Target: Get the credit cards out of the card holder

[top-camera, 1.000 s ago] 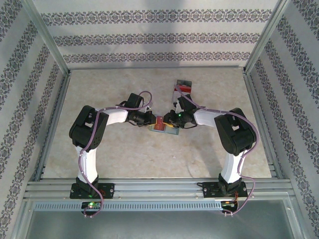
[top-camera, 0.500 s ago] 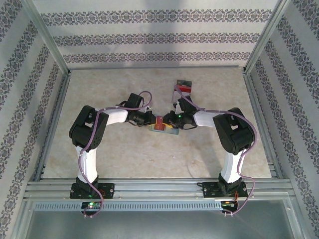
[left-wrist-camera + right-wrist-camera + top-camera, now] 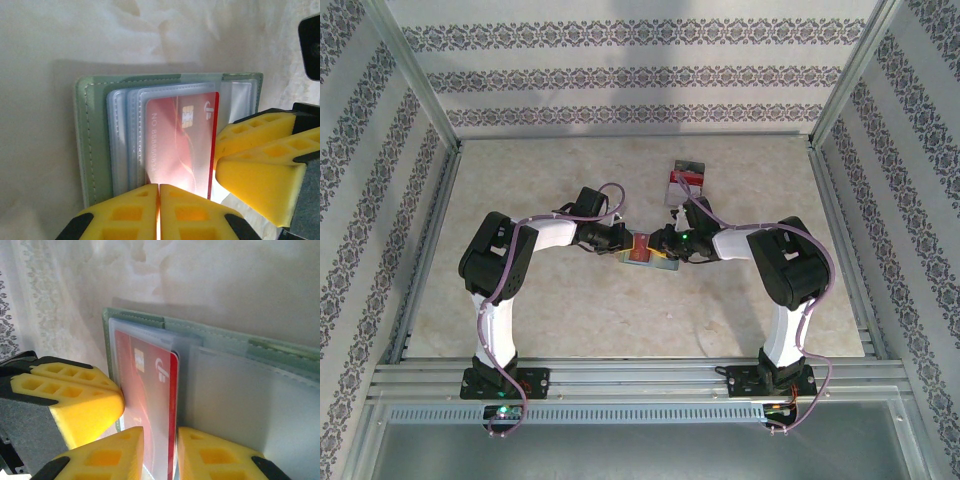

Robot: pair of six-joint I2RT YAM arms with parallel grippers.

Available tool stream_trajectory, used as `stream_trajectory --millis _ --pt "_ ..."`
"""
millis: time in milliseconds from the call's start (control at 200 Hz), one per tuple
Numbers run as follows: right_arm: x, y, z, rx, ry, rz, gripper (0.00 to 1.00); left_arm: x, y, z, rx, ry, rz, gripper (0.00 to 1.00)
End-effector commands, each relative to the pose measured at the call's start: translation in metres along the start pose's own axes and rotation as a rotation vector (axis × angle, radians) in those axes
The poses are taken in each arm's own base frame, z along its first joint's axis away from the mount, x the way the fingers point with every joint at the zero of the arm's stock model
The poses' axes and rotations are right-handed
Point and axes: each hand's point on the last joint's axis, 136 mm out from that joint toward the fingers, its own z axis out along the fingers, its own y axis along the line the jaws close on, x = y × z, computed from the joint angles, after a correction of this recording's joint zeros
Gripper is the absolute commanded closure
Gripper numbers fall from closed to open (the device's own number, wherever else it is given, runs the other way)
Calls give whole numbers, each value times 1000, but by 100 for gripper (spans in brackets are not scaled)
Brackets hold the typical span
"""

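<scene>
The holder (image 3: 662,266) lies open just below the middle of the overhead view, on a beige marbled table (image 3: 560,170), with a gripper at either side. In the left wrist view it is a soft grey-green rectangle with rounded corners and a stitched border (image 3: 88,140). Inside it, clear plastic sleeves (image 3: 121,145), glossy and slightly milky, overlap in layers stepping toward the right. A shiny red card (image 3: 180,150) lies among the front sleeves. It has a gold chip (image 3: 188,116) and a row of raised digits.

The left gripper (image 3: 159,200) enters at the bottom centre of its own view. Its yellow fingers (image 3: 125,212), moulded with square pockets, are pressed together, with only a hairline of light between them. Their tips are at the holder's lower edge.

The right gripper (image 3: 160,450) sits at the bottom of its own view, with jaws of the same pocketed yellow standing narrowly apart. The card's long edge and a sleeve run down into the gap. Whether the jaws pinch them cannot be made out.

A stack (image 3: 685,178) of red, grey and dark cards lies higher in the overhead view, apart from the holder.
</scene>
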Motion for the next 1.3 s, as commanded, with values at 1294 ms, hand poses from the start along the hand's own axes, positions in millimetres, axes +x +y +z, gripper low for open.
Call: stream_trajectory --millis 1294 --pt "0 -24 -16 -31 -48 28 96 15 32 2 -141 56 -57 89"
